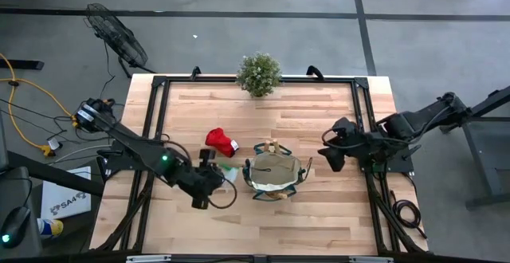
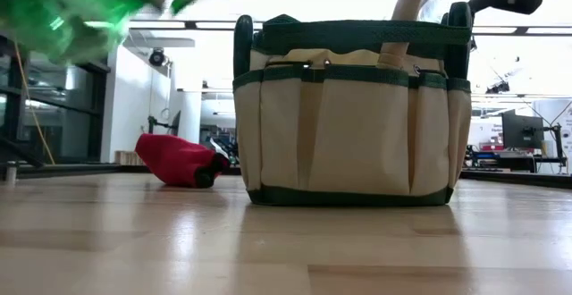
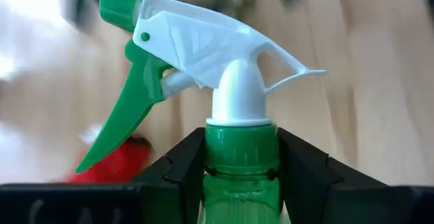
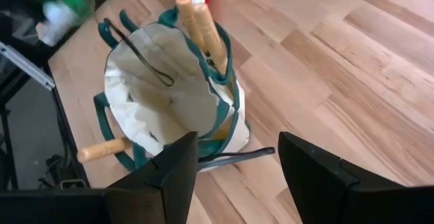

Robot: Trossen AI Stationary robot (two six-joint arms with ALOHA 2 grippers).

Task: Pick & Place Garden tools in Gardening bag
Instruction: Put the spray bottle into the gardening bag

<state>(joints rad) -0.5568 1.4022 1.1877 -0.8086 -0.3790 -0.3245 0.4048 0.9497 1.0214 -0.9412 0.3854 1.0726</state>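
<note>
My left gripper point(image 1: 213, 172) is shut on the green spray bottle point(image 3: 241, 176), which has a white head and a green trigger, just left of the gardening bag point(image 1: 275, 175). The bottle shows as a green blur high in the low view point(image 2: 54, 13). The tan bag with green trim point(image 2: 353, 107) stands on its base, with wooden tool handles point(image 4: 200, 24) sticking out of it. The red glove point(image 1: 221, 142) lies on the table behind and left of the bag. My right gripper point(image 4: 237, 176) is open and empty, right of the bag point(image 4: 169, 95) and above table level. My left gripper pinches the spray bottle's green neck point(image 3: 241, 157), just under the white head, between its two fingers point(image 3: 182, 166). The fingers come from the table's left side. The white head and trigger stick out past the fingertips. The bottle is lifted clear of the table.
A bushy potted plant point(image 1: 259, 73) stands at the middle of the table's far edge. Another wooden handle point(image 4: 102, 149) juts from the bag's outer side. Bare wooden tabletop lies in front of the bag and to its right.
</note>
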